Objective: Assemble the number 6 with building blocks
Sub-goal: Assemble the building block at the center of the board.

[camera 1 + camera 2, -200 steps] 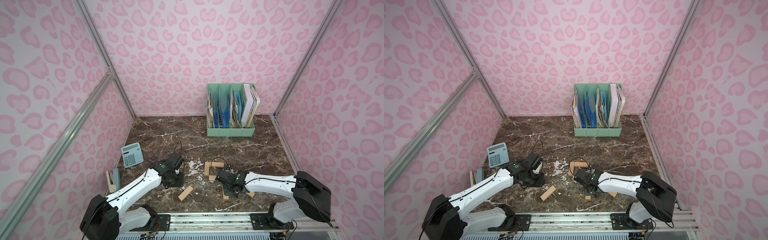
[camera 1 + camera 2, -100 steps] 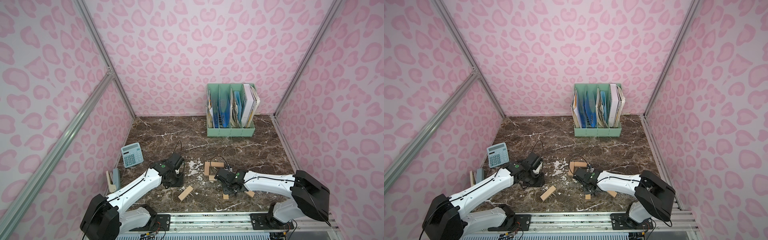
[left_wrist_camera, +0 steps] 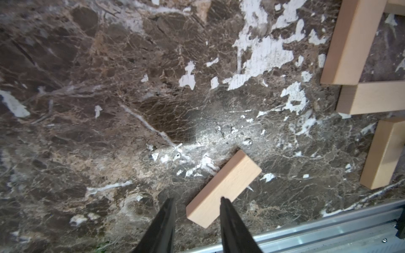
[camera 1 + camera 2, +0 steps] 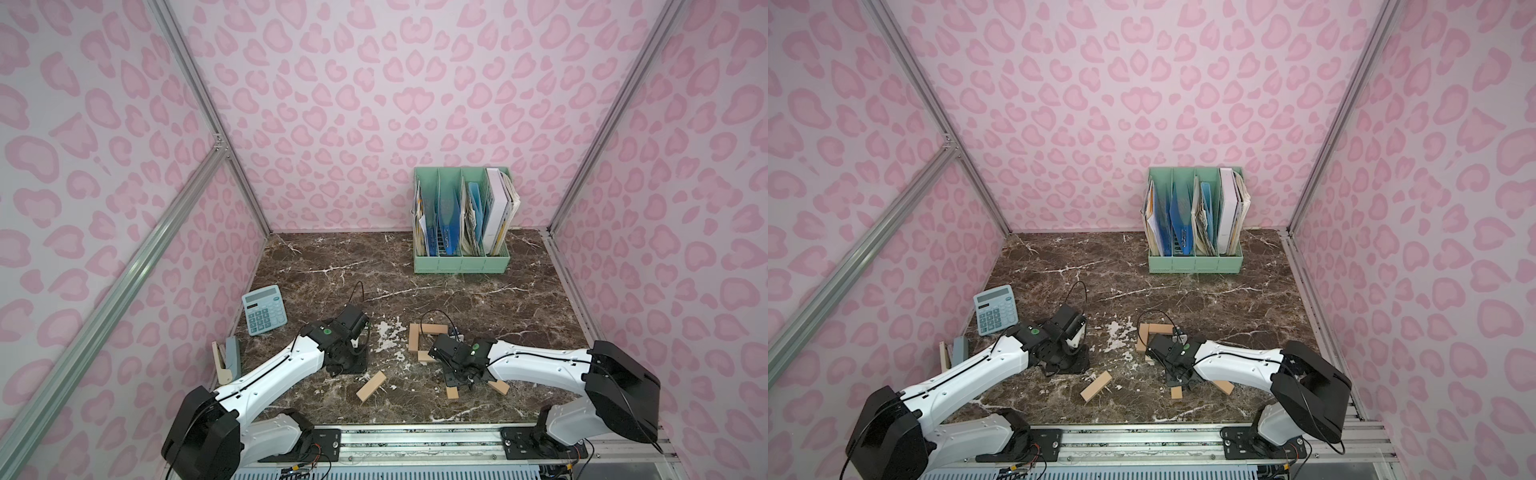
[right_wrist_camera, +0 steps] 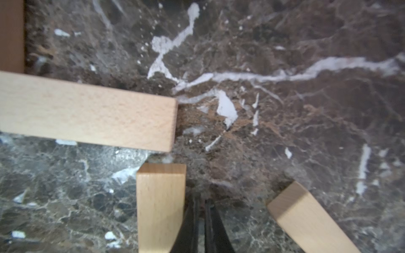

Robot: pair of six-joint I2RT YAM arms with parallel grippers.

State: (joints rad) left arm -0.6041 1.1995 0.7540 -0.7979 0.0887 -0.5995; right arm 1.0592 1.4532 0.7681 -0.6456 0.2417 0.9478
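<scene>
Inspecting from the left wall: a beige-and-grey stapler [image 4: 226, 359] and a blue calculator [image 4: 264, 309] sit clear of the work. Next, the left gripper [image 3: 196, 199] hangs over the marble tabletop [image 4: 332, 270], jaws partly apart and holding nothing. A loose plank [image 3: 224, 188] lies flat and askew at its fingertips; contact cannot be determined.

Centre: the number 6 [image 4: 415, 328] is part built from the building blocks [image 4: 1143, 338]. An upright plank [image 4: 413, 345], a top plank [image 4: 435, 330] and a middle plank [image 5: 87, 111] form a bracket open toward the right arm. A fourth plank [image 5: 161, 208] lies just short of the middle plank's free end, placed as the lower right stroke. The right gripper [image 5: 201, 202] has its fingers pressed together, gripping nothing, and lies alongside that plank's long edge. Further right, a slanted plank [image 5: 311, 221] lies apart. A mint file organiser [image 4: 461, 264] stands at the back, well away.

Assessment: the planks look light, rigid and smooth-faced, so they should slide readily on polished stone and answer to a sideways push. For lifting, the sound hold is across the narrow width at mid-length, fingers square to the long edges. An end grip would likely let the plank swing. Placed pieces are unfixed; any brush may shift them. The lower left and bottom strokes remain unlaid.
</scene>
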